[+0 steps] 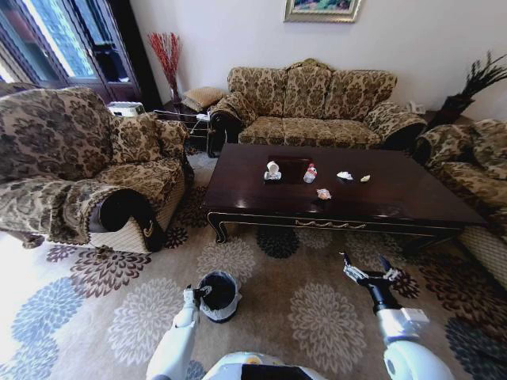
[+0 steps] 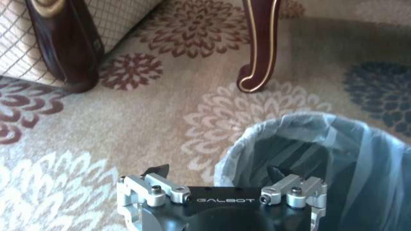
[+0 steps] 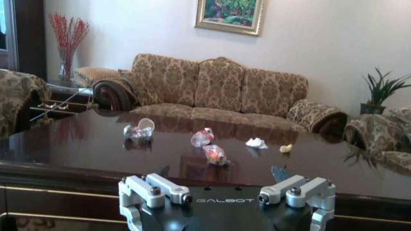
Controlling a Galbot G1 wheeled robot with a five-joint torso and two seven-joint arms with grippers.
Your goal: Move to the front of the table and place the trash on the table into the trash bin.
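Nearest the robot, at about 7 o'clock in the head view, the trash bin [image 1: 219,293] is seen standing on the carpet with no trash visible inside, the left gripper [image 1: 198,293] held at its rim with its fingers spread and empty, while the right gripper [image 1: 369,271] is raised at 5 o'clock, likewise spread and empty. Farther off, toward 12 o'clock, the coffee table [image 1: 396,194] is not yet reached, and all the trash is left on it: paper cup [image 1: 272,169], bottle [image 1: 310,173], wrapper [image 1: 323,193] and scraps [image 1: 344,175], so nothing is judged binned.

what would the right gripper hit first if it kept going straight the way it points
Probably the table: the right gripper, jaws open, faces its near edge. If it clears the top, the orange wrapper lies next in line; depth is unclear.
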